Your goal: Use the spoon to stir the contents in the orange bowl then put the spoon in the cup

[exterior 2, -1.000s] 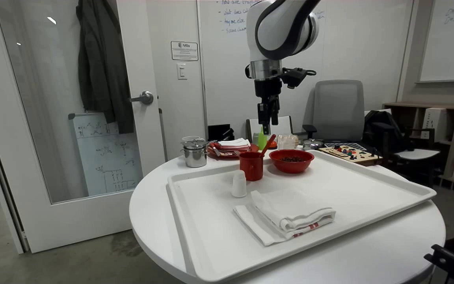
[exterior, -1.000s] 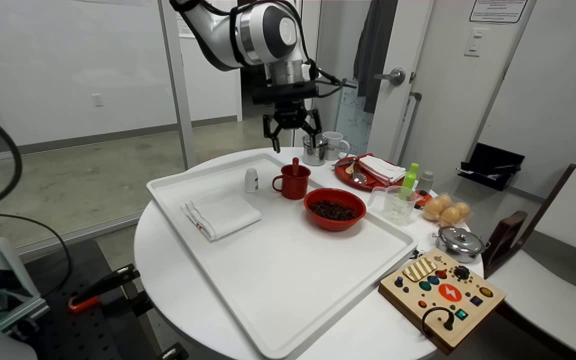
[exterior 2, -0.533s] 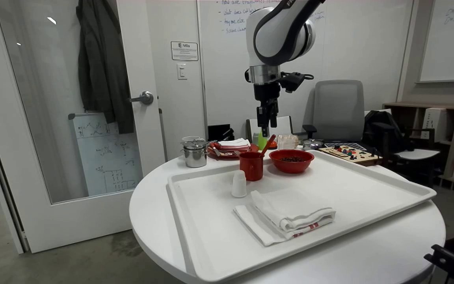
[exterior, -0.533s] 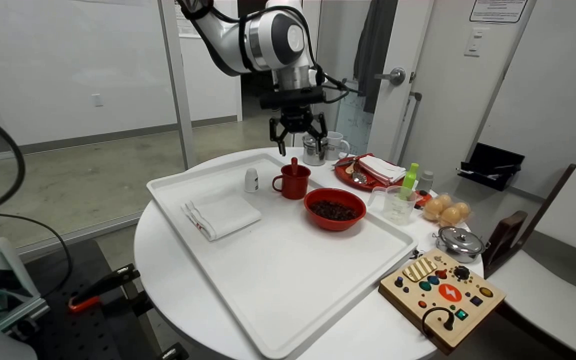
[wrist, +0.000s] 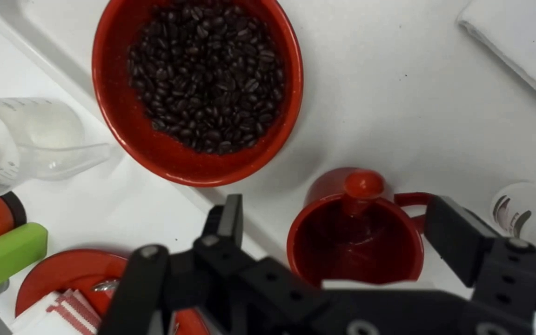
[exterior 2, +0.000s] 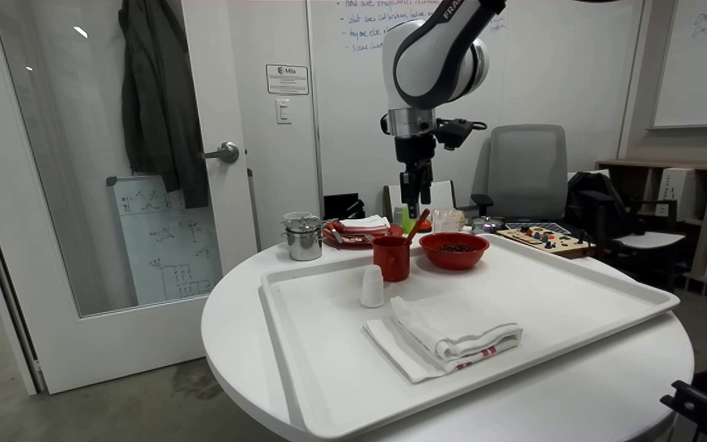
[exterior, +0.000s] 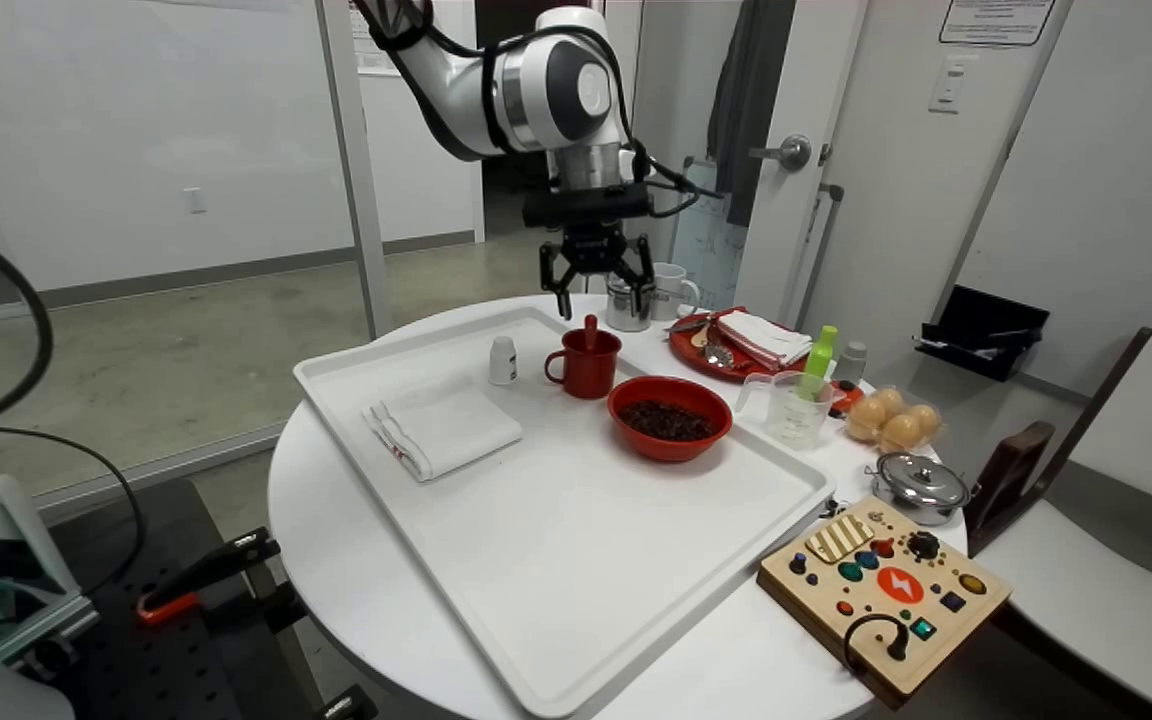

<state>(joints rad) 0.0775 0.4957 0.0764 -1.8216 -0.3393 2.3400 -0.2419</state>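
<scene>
beans (wrist: pixel 212 79) in red bowl (wrist: pixel 186 163), spoon (exterior 2: pixel 417 227) leaning in red cup (exterior: pixel 589 378), gripper (exterior: pixel 601 307) spread wide above

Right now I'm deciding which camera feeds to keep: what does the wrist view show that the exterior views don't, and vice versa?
Only the wrist view: deep inside the cup and clear shapes of single beans in the bowl.
Only the exterior views: the arm, the wooden board with knobs and the door handle.
Both: the spoon in the cup, handle up, the bowl and the gripper.
</scene>
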